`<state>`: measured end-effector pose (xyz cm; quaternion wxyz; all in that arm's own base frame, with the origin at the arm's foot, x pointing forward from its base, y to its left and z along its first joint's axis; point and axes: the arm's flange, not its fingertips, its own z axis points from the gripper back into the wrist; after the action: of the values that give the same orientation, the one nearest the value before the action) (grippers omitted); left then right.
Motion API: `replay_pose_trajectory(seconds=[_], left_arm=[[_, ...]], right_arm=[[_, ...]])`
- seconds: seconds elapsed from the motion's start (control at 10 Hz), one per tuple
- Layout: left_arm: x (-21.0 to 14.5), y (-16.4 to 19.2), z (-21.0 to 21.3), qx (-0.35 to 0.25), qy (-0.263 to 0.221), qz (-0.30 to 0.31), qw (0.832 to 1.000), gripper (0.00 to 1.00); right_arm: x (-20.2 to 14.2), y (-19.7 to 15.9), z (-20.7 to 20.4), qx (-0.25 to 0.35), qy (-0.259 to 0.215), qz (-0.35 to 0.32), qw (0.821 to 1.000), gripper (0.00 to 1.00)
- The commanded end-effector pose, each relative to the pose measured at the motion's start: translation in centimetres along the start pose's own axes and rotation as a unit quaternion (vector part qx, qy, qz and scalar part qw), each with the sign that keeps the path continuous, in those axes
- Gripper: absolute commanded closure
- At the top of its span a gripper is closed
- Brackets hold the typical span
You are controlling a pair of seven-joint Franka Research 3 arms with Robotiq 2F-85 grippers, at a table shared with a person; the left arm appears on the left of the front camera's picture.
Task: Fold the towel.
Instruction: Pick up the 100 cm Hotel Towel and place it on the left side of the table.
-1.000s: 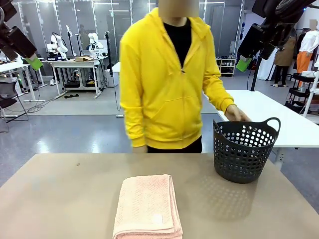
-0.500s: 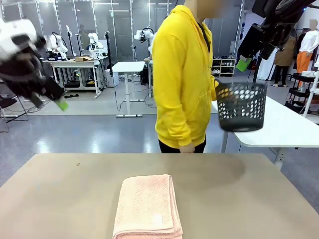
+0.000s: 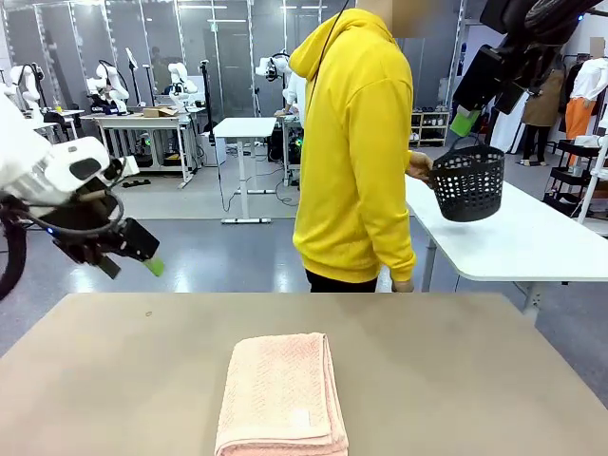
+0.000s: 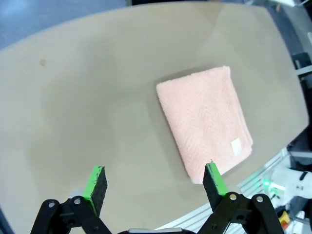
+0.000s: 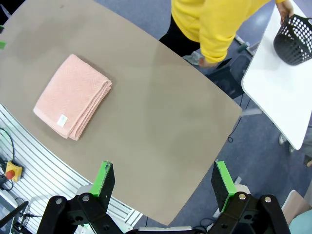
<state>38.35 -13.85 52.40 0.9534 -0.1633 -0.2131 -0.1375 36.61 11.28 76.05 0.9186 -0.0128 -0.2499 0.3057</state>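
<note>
Salmon-pink towel [image 3: 282, 393] folded on table [image 3: 456, 399] (label up) | left gripper [image 4: 155, 181] spread | right gripper [image 5: 162, 177] spread

A person in a yellow hoodie [image 3: 356, 152] carries a dark basket [image 3: 468, 183] over a white table [image 3: 532, 237].

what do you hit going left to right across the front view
left gripper → towel on the table → person in the yellow hoodie → dark basket in the person's hand, over the white table → right gripper, up high
</note>
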Motion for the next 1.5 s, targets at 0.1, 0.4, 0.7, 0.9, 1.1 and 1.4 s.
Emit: replay_pose_trajectory(seconds=[0.1, 0.4, 0.7, 0.9, 1.1, 1.4], left_arm=[[-0.8, 1.2, -5.9, -0.067, -0.023, 0.012, 0.997, 0.00], [-2.2, 2.2, -11.4, -0.101, -0.036, 0.038, 0.994, 0.00], [-4.3, 1.8, -16.1, -0.141, -0.049, 0.108, 0.983, 0.00], [-5.6, 1.2, -18.2, -0.143, -0.038, 0.149, 0.978, 0.00], [-6.8, 0.6, -20.7, -0.161, -0.022, 0.169, 0.972, 0.00], [-7.7, -0.2, -23.1, -0.178, -0.015, 0.188, 0.966, 0.00]], right_arm=[[-0.1, -0.1, 0.1, -0.001, 0.004, 0.001, 1.000, 0.00], [-0.1, -0.1, 0.1, -0.001, 0.004, 0.001, 1.000, 0.00], [-0.1, -0.1, 0.1, -0.001, 0.004, 0.001, 1.000, 0.00], [-0.1, -0.1, 0.1, -0.001, 0.004, 0.001, 1.000, 0.00], [-0.1, -0.1, 0.1, -0.001, 0.004, 0.001, 1.000, 0.00], [-0.1, -0.1, 0.1, -0.001, 0.004, 0.001, 1.000, 0.00]])
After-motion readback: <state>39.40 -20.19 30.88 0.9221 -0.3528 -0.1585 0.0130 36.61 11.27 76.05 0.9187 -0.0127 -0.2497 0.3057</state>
